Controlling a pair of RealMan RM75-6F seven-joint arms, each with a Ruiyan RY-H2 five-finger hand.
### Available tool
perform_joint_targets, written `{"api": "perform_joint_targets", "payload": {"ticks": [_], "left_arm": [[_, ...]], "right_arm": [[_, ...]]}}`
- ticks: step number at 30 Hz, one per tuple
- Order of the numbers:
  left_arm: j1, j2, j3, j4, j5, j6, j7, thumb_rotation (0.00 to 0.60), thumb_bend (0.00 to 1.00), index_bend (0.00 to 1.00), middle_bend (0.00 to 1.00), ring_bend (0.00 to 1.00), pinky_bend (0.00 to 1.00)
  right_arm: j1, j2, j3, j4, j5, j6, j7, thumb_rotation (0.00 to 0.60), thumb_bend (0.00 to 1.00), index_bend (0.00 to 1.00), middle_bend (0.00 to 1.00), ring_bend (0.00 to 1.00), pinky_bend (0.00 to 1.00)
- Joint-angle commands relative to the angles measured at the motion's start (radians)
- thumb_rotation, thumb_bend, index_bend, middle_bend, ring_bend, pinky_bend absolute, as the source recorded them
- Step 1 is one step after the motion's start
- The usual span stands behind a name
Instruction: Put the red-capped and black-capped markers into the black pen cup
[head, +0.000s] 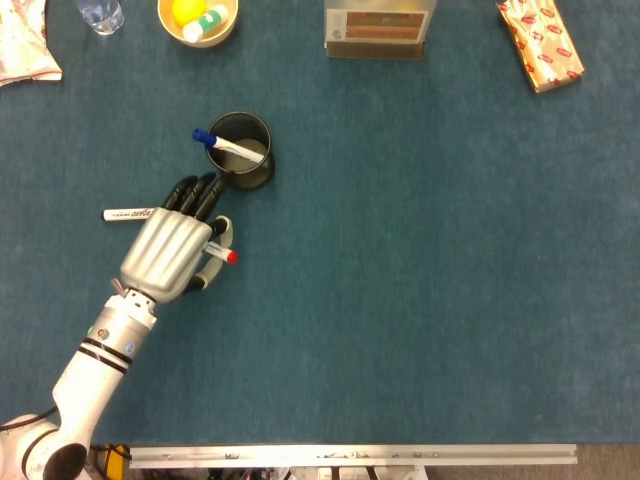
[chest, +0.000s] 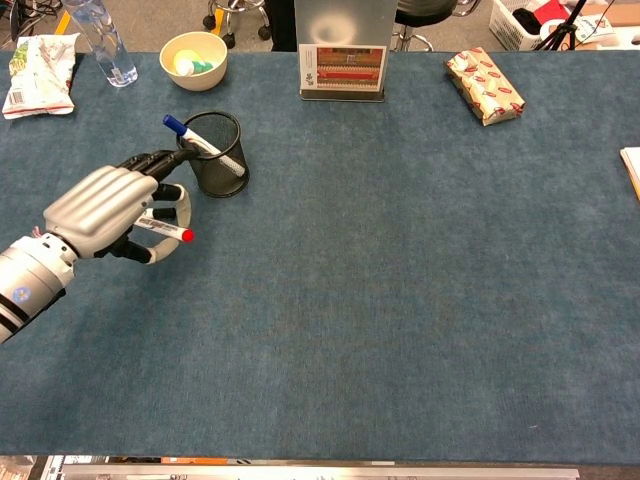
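Observation:
My left hand (head: 172, 250) (chest: 105, 208) holds the red-capped marker (head: 222, 253) (chest: 165, 230), its red tip poking out on the right side, lifted off the table. The hand hovers just left and in front of the black mesh pen cup (head: 241, 151) (chest: 214, 153), which has a blue-capped marker (head: 225, 146) (chest: 198, 142) leaning in it. The black-capped marker (head: 130, 214) lies on the table left of the cup, its capped end hidden under my fingers in the head view; the chest view shows it between my fingers and thumb. My right hand is out of both views.
A yellow bowl (head: 198, 20) (chest: 193, 60), a water bottle (chest: 103, 40) and a snack bag (chest: 38, 75) sit at the back left. A sign stand (chest: 343, 62) is at the back middle, a wrapped packet (head: 540, 42) (chest: 484, 85) at the back right.

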Motion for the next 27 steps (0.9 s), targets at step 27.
{"api": "perform_joint_targets", "payload": {"ticks": [27], "left_arm": [[-0.033,-0.050,-0.224,-0.095,-0.146,0.102,0.032,0.600,0.34,0.59,0.01,0.00,0.10]], "right_arm": [[0.013,-0.006,0.001,0.006,0.027,-0.043,-0.006,0.600,0.00,0.24,0.26,0.17,0.41]]}}
